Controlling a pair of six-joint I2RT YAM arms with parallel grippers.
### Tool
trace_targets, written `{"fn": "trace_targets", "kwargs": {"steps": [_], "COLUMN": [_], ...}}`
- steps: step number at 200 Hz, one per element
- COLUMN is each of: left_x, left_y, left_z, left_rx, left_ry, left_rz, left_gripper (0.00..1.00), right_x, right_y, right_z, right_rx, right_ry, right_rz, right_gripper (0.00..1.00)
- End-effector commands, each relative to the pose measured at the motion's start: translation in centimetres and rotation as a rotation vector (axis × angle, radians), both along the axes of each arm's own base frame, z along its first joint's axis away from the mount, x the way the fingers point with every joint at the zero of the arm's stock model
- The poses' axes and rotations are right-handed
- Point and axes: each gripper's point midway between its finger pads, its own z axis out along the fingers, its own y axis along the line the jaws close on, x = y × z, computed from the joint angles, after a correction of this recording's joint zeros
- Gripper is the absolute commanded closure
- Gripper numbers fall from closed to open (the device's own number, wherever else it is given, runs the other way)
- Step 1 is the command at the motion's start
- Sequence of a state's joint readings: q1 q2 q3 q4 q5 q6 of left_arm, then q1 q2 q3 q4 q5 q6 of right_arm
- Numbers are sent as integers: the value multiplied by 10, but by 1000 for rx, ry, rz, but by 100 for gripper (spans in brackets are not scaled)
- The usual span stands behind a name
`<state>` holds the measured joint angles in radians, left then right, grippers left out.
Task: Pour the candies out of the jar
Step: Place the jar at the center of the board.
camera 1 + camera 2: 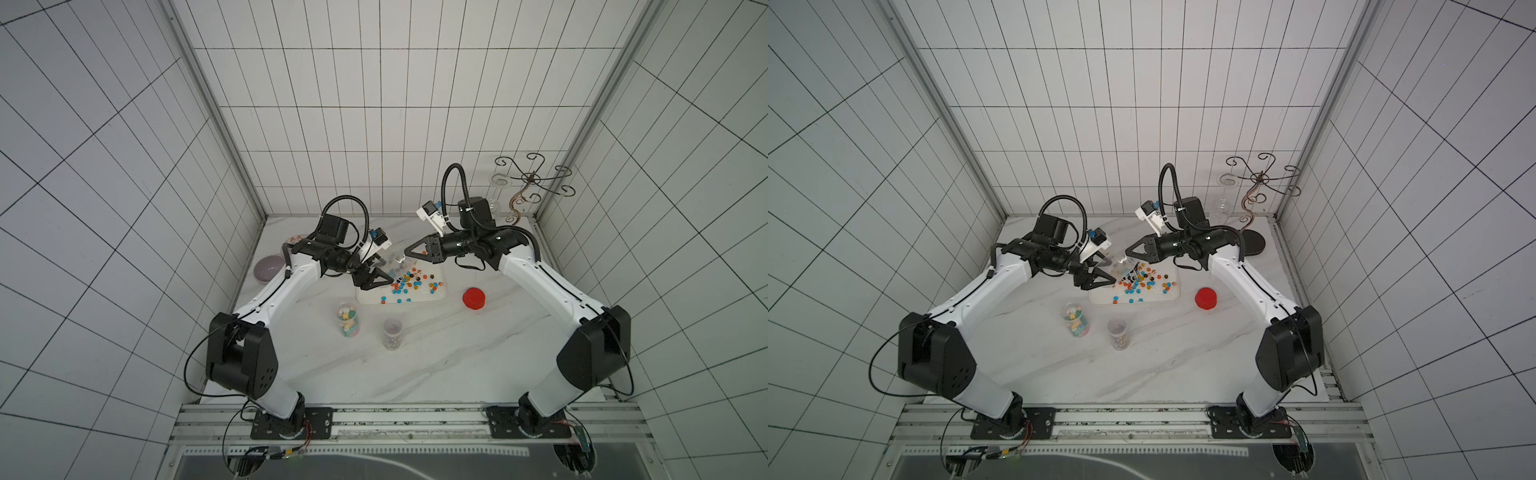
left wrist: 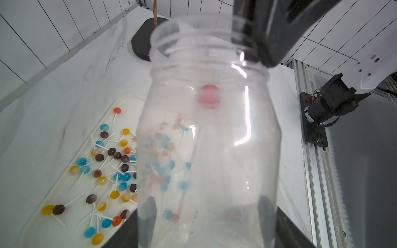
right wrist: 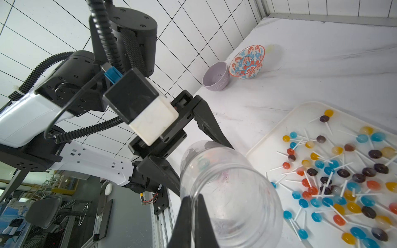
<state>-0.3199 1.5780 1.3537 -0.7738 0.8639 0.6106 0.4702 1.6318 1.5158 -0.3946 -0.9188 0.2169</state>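
Starting at the bottom of the frame in both top views, what stands nearest? — Reader

On the white marble table (image 1: 415, 374), two clear jars stand upright, near each other but not touching: a jar of pastel lumps (image 1: 348, 320) left of centre and, to its right, a jar of small mixed sweets (image 1: 392, 334). — Robot

And the task's jar? — Reader

Higher up, at mid-frame. The jar (image 1: 394, 262) lies roughly on its side, held above the upper left corner of a white tray (image 1: 434, 298), mouth toward my right arm (image 1: 540, 282). My left claw (image 1: 384, 273) is partly closed around its body, one finger on each side, gripping it. My right claw (image 3: 194, 199) is squeezed tight on the rim of the mouth, as the right wrist view shows. — Robot

Where are the candies? — Reader

The candies (image 1: 411, 286), ball lollipops in blue, orange, yellow and dark brown on thin white sticks, lie scattered across the tray. A red lid (image 1: 473, 298) sits on the table right of the tray, apart from it. — Robot

Farther back? — Reader

At the left, a lilac bowl (image 1: 269, 269) and a patterned bowl (image 1: 296, 240) partly hidden by my left arm (image 1: 282, 286). At the upper right, a curled wire stand (image 1: 530, 179) against the tiled wall (image 1: 374, 124). — Robot
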Motion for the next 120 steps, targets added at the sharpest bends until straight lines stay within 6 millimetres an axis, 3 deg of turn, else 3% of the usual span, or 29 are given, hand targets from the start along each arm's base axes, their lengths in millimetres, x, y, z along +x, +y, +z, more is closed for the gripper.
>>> {"fn": "trace_targets", "kwargs": {"steps": [1, 29, 74, 120], "left_x": [8, 9, 10, 11], "left_y": [-1, -1, 0, 1], "left_z": [14, 13, 15, 16], "left_rx": [-3, -3, -9, -7], "left_ry": [-57, -56, -60, -68], "left_rz": [21, 28, 35, 45], "left_gripper": [26, 14, 3, 3], "right_x": [-12, -11, -9, -6], "right_y": [4, 2, 0, -2], "right_z": [26, 26, 19, 13], "right_rx": [51, 44, 25, -1], "right_ry": [-54, -56, -49, -48], "right_rz": [30, 13, -6, -27], "right_gripper": [100, 100, 100, 100]}}
